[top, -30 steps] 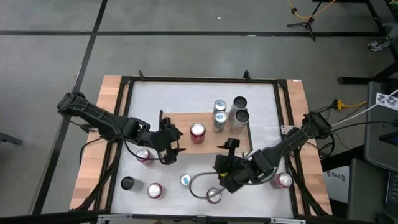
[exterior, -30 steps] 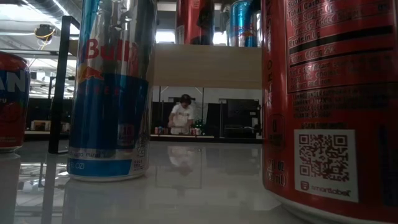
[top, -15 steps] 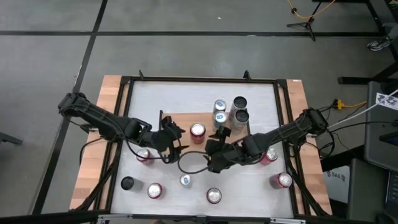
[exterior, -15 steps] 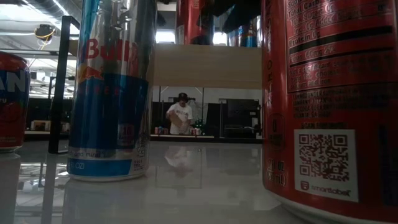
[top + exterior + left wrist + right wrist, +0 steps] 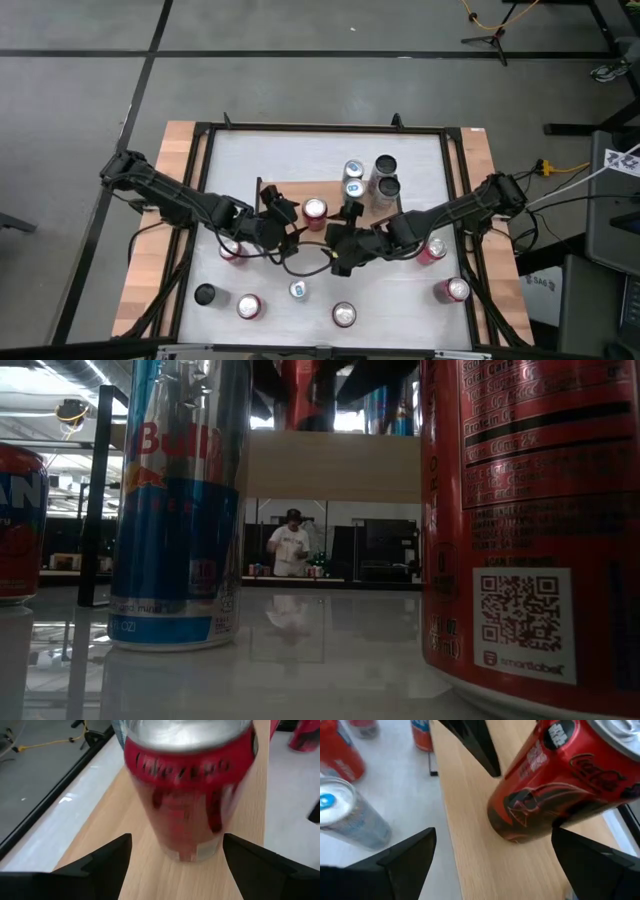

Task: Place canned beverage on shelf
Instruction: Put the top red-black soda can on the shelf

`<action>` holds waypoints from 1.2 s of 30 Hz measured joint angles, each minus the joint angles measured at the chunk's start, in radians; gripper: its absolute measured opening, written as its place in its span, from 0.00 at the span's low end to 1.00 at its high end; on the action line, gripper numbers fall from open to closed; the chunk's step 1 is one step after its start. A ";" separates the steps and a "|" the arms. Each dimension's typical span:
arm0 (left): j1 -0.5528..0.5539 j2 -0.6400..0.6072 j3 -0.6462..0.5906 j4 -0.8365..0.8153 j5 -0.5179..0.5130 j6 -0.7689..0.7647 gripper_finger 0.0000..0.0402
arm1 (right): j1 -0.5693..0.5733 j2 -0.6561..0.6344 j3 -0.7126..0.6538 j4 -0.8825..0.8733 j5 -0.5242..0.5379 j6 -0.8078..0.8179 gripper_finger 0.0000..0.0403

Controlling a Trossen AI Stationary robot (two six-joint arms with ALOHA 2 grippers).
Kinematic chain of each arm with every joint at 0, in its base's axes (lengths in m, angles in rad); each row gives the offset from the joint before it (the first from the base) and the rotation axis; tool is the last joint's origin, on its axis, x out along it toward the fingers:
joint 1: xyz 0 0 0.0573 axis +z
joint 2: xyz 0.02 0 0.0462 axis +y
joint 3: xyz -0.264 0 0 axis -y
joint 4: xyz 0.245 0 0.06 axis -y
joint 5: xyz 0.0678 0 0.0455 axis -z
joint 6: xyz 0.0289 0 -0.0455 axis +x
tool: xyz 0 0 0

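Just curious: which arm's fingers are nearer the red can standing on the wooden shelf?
Left. Its gripper sits just beside the red can, fingers open; the right gripper is slightly farther.

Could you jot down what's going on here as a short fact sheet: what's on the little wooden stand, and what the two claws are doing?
shelf: wooden top, standing on the table
red can: upright on the shelf, not gripped
other cans on shelf: four, at its right end
left gripper: open, fingers either side of the red can
right gripper: open, facing the red can
loose cans: several on the table

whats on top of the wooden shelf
A red can stands on the shelf, with four more cans at its right end; both arms cover the front edge.
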 joint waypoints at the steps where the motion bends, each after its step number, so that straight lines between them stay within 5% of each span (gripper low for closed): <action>1: 0.000 0.000 0.000 0.001 -0.004 0.000 0.76 | -0.004 0.000 0.000 0.006 -0.011 -0.004 0.96; 20: 0.000 0.000 0.000 -0.043 -0.089 0.000 0.76 | -0.011 0.000 0.000 0.023 -0.111 -0.028 0.96; 36: 0.000 -0.001 0.000 -0.044 0.013 0.001 0.76 | -0.014 0.000 0.000 0.021 -0.048 -0.022 0.96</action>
